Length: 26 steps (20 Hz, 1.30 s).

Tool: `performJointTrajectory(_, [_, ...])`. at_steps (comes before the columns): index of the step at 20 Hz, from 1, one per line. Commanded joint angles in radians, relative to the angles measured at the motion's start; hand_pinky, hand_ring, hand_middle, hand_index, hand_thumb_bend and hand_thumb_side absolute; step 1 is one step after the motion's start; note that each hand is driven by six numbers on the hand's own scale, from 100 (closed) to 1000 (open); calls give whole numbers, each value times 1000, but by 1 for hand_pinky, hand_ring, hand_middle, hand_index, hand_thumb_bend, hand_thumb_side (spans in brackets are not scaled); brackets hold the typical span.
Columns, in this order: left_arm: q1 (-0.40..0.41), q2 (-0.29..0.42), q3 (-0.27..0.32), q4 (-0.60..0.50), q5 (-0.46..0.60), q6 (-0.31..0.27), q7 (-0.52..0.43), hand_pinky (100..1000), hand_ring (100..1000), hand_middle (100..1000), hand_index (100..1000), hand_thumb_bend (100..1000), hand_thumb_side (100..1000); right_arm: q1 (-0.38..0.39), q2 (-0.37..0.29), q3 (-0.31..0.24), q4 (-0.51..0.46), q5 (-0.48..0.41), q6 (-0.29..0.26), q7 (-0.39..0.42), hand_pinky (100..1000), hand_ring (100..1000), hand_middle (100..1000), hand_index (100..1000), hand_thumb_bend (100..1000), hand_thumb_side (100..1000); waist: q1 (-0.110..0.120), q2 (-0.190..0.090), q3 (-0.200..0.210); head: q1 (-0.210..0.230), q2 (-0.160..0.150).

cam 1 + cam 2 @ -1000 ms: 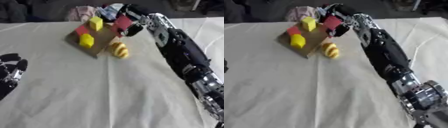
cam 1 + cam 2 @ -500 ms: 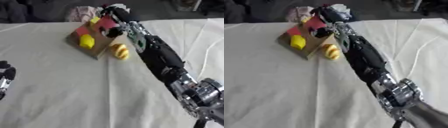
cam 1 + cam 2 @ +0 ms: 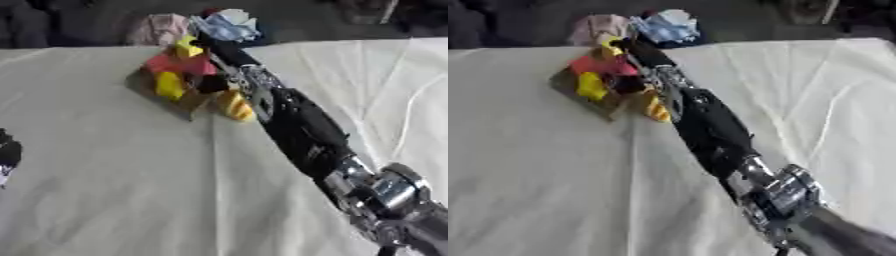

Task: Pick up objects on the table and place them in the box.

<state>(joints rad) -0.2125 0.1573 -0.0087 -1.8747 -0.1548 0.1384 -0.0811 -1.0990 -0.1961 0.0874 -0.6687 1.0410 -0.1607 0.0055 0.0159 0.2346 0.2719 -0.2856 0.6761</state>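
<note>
Box [image 3: 179, 102] at 11 o'clock on the table [image 3: 114, 190] holds a red block [image 3: 179, 64] and yellow pieces; right hand [image 3: 212, 82] over it, grip unreadable. Left hand [image 3: 7, 152] at 9 o'clock edge, fingers unclear. Risk: arm sweeps the yellow striped object [image 3: 234, 106] lying just beside the box, or tips the box.

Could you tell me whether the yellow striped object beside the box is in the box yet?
Out. The yellow striped object lies on the table cloth against the near side of the brown box, beside the right arm.

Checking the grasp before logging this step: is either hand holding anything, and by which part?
Cannot be told: the right hand reaches over the box, its fingers hidden among the blocks. The left hand holds nothing.
</note>
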Motion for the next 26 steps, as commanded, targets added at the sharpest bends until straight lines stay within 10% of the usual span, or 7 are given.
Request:
performJointTrajectory(1, [-10,6,0,-19,-1,0,-3,684,591,674,763,438,517,-19,-9,3,-42,13,-15,-29,808,836,931,973,341,595,-8,-2,-3,-5,-11])
performJointTrajectory(8, [-4,7,8,-18,-4,2,5,684,591,674,763,433,520,-20,-56,52,-176,-56,-70,-16,811,839,936,975,311,550,-10,-6,-36,14,-9])
performJointTrajectory(18, [15,17,29,-14,-13,7,29,685,591,674,762,429,522,73,-200,185,-461,-259,-153,493,815,853,941,987,291,512,-21,-27,-107,64,4])
performJointTrajectory(26, [19,16,29,-12,-14,7,29,686,591,673,762,427,523,106,-170,235,-409,-257,-178,722,814,854,915,971,283,490,-18,-32,-118,70,7])
